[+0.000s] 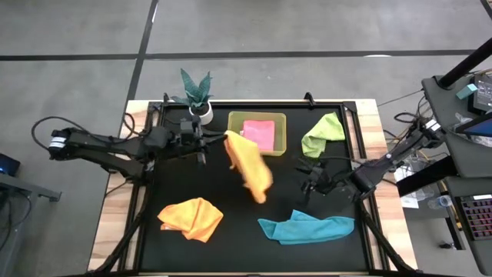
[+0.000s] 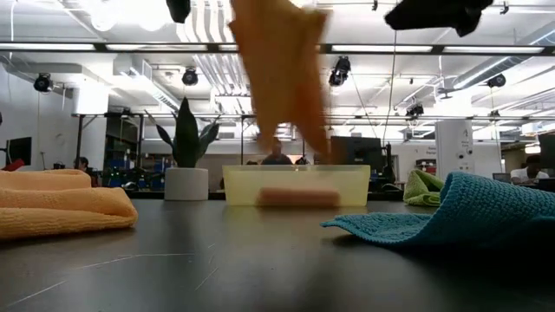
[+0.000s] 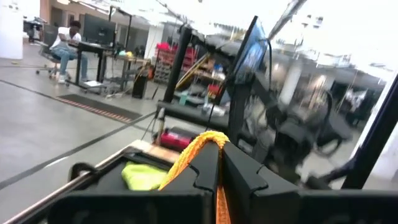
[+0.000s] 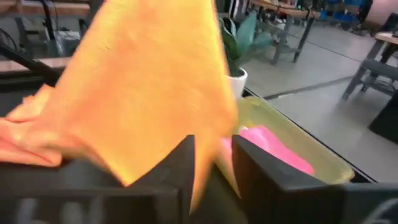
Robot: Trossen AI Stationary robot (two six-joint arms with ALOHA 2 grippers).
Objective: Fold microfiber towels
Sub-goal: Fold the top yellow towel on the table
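My left gripper (image 1: 211, 145) is shut on an orange-yellow towel (image 1: 250, 165), which hangs high over the middle of the table in front of the bin; it also shows in the low view (image 2: 282, 69). My right gripper (image 1: 306, 181) is open and empty, to the right of the hanging towel, which fills the right wrist view (image 4: 143, 87). A second orange-yellow towel (image 1: 191, 218) lies crumpled at the near left. A teal towel (image 1: 307, 228) lies at the near right and a lime green one (image 1: 323, 135) at the far right. A pink towel (image 1: 260, 132) lies in the bin. My left gripper pinches the orange-yellow towel's upper end (image 3: 208, 142) between its two fingers, where a small fold of cloth stands up above the fingertips. The fingers come about level from the table's left. The towel hangs slack below, its lower end (image 2: 310, 143) clear of the table.
The translucent yellow-green bin (image 1: 278, 117) stands at the far middle, with a potted plant (image 1: 196, 96) to its left. The black mat (image 1: 231, 246) has bare room at the near middle, between the crumpled orange-yellow towel and the teal one.
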